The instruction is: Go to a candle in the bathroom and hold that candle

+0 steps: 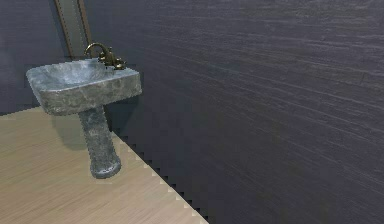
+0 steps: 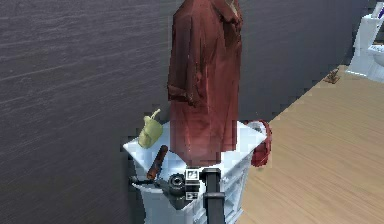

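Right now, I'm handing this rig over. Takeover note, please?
Pincer: low at the front of the white stand; cannot tell whether it holds anything.
Things: a small pale yellow thing, maybe the candle, stands on it, left of a tall red-brown draped shape.
Done: robot is beside the stand, sink ahead.
Left: confirm the candle, hold it clear.

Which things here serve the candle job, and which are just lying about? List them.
Job: tool; white stand before it; small yellowish thing on it and brown stick near the tool, either possibly the candle.
Lying about: red-brown garment; red cloth; toilet; grey pedestal sink.
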